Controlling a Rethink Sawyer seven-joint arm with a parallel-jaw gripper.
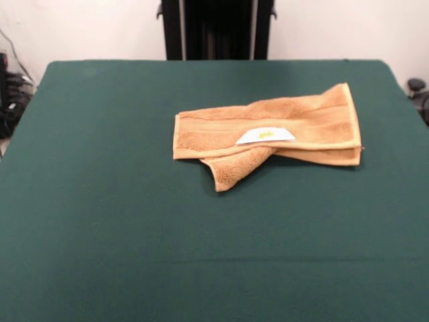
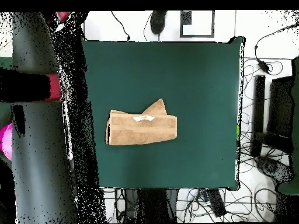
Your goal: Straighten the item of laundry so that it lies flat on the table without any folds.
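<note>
The orange-tan towel (image 1: pixel 268 131) lies folded over itself on the dark green table (image 1: pixel 100 215), right of centre and toward the far side. One corner sticks out from under the folded band toward the near side. Its white label with yellow print (image 1: pixel 265 135) faces up on the top layer. In the overhead view the towel (image 2: pixel 142 128) sits near the middle of the table (image 2: pixel 198 76), with the label (image 2: pixel 143 118) on its upper edge and a corner peaking above it. No gripper shows in either view.
The robot's black pedestal (image 1: pixel 216 30) stands behind the table's far edge. In the overhead view a large grey, black and red part of the arm (image 2: pixel 41 116) covers the left side, off the table. Cables and black equipment (image 2: pixel 268 116) lie beyond the right edge.
</note>
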